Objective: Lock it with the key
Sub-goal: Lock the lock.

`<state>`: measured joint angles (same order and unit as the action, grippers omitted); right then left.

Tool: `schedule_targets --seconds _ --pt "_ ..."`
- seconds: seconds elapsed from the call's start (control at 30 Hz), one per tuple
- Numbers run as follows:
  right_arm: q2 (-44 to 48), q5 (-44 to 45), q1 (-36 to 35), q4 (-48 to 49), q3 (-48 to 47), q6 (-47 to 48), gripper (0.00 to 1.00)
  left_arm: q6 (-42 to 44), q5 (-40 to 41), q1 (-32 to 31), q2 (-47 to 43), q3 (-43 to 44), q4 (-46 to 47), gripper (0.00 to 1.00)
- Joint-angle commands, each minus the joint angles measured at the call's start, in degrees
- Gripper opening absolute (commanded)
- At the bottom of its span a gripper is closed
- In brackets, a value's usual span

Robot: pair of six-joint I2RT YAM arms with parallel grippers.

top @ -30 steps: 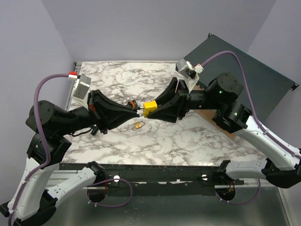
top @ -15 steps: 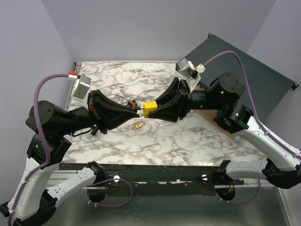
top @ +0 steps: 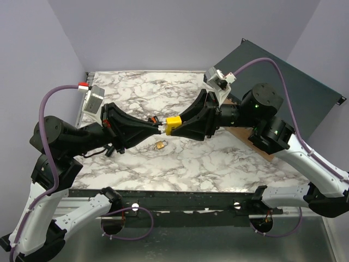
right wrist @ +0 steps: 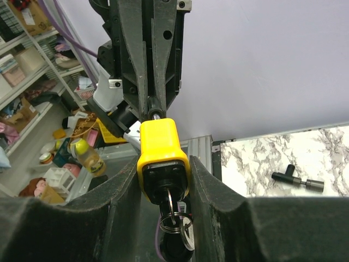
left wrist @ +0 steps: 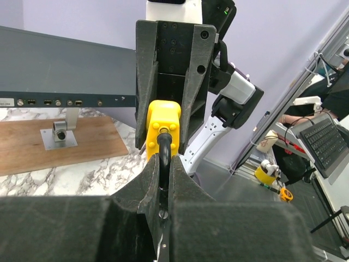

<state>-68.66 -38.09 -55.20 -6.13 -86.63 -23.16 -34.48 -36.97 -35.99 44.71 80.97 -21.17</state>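
Working above the marble tabletop [top: 218, 164], well clear of it, with 2 arms nose to nose. Clamping the yellow padlock [top: 174, 123] by its sides in the right pincer [right wrist: 162, 164] — steadying the body in mid-air, keyhole end turned toward that wrist. Pinching the black shackle [left wrist: 163, 143] in the left pincer [left wrist: 163, 164], probably to press it home. Leaving the key [right wrist: 175, 245] seated in the keyhole, rings dangling, gripped by neither pincer — turn seemingly left to do. Ignoring a small brass piece [top: 161, 144] on the tabletop below.

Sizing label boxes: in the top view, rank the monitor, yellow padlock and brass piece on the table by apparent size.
1. monitor, largest
2. yellow padlock
3. brass piece, smallest; the padlock is held above the table, nearer the camera, so their gap is unsure.
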Motion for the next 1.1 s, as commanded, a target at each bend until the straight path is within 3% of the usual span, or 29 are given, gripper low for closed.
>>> schedule_targets --seconds 0.0,0.43,0.77,1.07 --pt "-2.11 2.36 -2.77 -1.93 -2.98 -0.59 0.01 1.28 2.83 0.08 1.42 -1.37 0.92 0.0" --pt "-3.76 1.58 -4.32 -0.64 -3.66 -3.27 0.01 2.32 3.57 -0.04 2.41 -4.12 0.84 0.0" --pt "-3.24 12.93 -4.31 -2.66 -4.89 -1.94 0.01 2.94 5.01 -1.26 -0.14 -8.03 -2.74 0.0" --pt "-4.75 16.96 -4.3 -5.83 -7.52 0.32 0.01 4.33 6.21 -2.07 -1.85 -8.98 -8.92 0.0"
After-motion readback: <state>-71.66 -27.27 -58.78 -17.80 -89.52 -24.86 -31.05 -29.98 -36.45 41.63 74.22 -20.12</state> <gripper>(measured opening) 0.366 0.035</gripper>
